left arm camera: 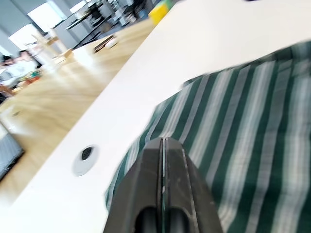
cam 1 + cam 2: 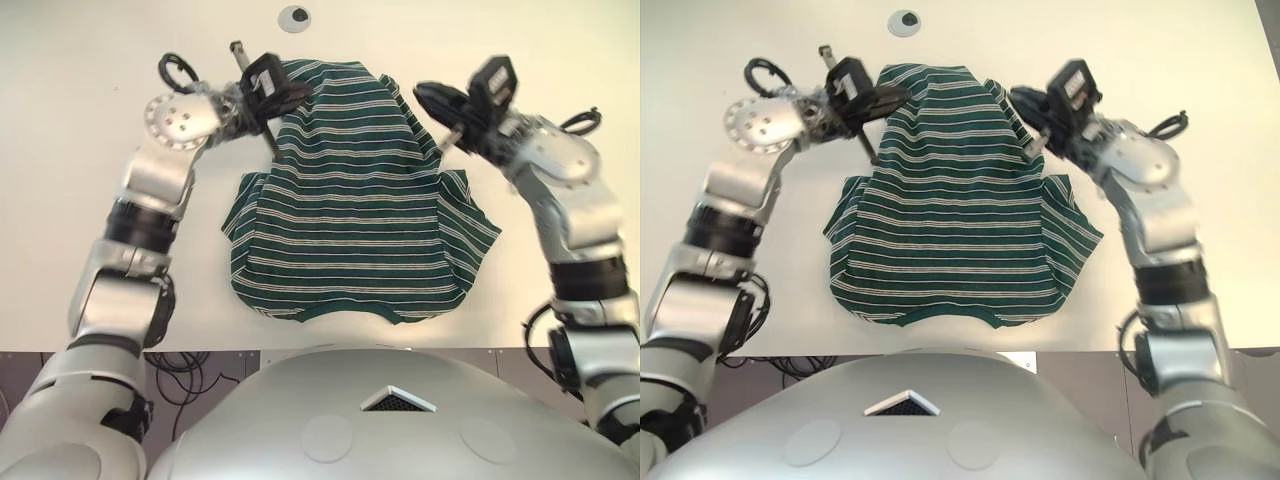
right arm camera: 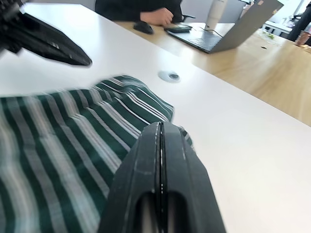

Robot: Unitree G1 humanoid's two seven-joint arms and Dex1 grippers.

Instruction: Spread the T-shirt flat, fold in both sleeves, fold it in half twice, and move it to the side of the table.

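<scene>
A dark green T-shirt (image 2: pixel 350 220) with thin white stripes lies rumpled on the white table (image 2: pixel 80 280). It is narrow at its far end and wider toward me. My left gripper (image 2: pixel 298 95) is at the shirt's far left edge, its fingers (image 1: pixel 150 165) pressed together with no cloth seen between them. My right gripper (image 2: pixel 420 92) is at the far right edge, also shut, its tip (image 3: pixel 158 125) over the striped cloth. The left gripper (image 3: pixel 53 41) appears dark and blurred in the right wrist view.
A round grey grommet (image 2: pixel 295 17) sits in the table beyond the shirt. Bare table (image 2: pixel 560 50) lies on both sides of the shirt. A wooden desk (image 3: pixel 252 68) with a laptop (image 3: pixel 228 34) stands past the far edge.
</scene>
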